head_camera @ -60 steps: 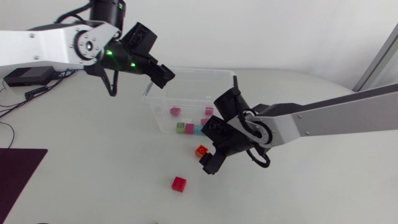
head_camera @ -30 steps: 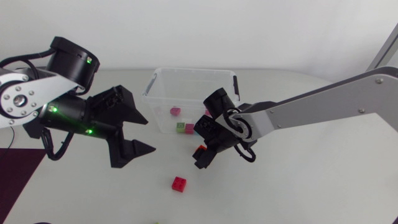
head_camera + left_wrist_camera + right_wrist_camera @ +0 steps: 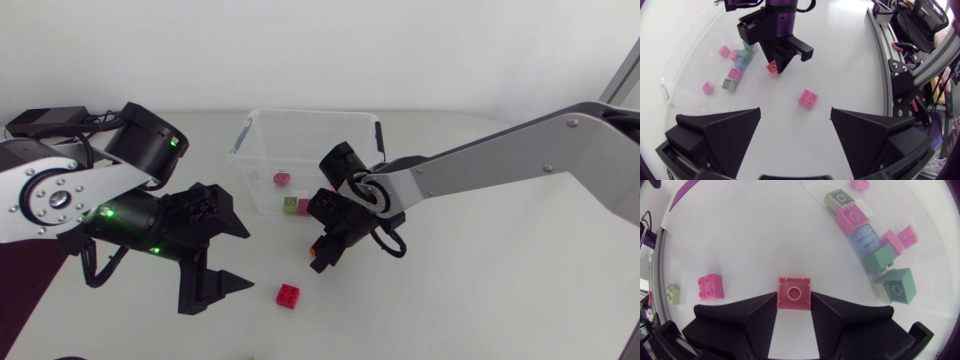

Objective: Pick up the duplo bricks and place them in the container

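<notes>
My right hand (image 3: 794,300) is clamped on an orange brick (image 3: 794,293), one finger pressed on each of two opposite sides. The brick is square, so it has no real long axis; its edges run in line with the fingers. The face turned up toward my wrist camera is a flat square frame with a single ring in the middle. From the head view the right hand (image 3: 322,254) sits low, just outside the front wall of the container (image 3: 300,115), and I cannot tell whether the brick touches the worktop (image 3: 480,290).

Ahead of this hand and off to one side is the clear container (image 3: 815,191), holding loose bricks (image 3: 856,216) in pink, green and pale blue, lying at mixed angles. On the other side of the hand, a red brick (image 3: 709,287) lies on the worktop, four studs up, and a pale green brick (image 3: 673,293) lies just beyond it.

My left hand (image 3: 795,125) hangs above the worktop with its fingers spread wide and nothing in them. The red brick (image 3: 809,98) lies ahead of the gap between them, and the right hand is further ahead.
</notes>
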Available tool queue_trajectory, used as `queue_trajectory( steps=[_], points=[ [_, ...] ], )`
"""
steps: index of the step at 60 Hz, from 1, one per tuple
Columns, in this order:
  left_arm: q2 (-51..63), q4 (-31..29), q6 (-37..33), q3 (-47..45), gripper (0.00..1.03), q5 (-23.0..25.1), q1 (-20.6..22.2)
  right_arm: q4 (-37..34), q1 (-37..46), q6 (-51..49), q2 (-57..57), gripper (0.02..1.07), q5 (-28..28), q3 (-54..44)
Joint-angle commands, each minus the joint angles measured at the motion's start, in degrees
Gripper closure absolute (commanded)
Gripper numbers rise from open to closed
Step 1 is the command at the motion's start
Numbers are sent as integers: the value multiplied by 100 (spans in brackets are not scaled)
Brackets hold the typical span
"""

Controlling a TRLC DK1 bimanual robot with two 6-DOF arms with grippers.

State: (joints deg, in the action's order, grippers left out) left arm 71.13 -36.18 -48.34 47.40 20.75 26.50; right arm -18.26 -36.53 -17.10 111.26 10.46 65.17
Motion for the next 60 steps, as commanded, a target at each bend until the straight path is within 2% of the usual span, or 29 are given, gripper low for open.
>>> queue_trajectory(
  steps=[1,12,20,31,51,55,60],
  points=[
    [313,-64,-255,-152,6,25,101,-90,41,-4,-78,82,0,-92],
    [902,41,-510,-161,6,-1,417,-169,41,14,-1124,82,-18,-654],
    [1359,366,-598,-125,6,-203,883,-538,182,-21,-2223,82,18,-962],
    [2449,533,-835,349,6,-511,1112,-1048,498,-30,-3515,82,158,-716],
    [3012,762,-941,718,6,-572,1138,-1241,1105,5,-3585,82,510,356],
    [3091,762,-958,727,11,-581,1156,-1022,1175,84,-3409,82,519,541],
    [3161,762,-950,718,28,-581,1261,-661,1307,216,-2996,82,589,752]
  ],
)
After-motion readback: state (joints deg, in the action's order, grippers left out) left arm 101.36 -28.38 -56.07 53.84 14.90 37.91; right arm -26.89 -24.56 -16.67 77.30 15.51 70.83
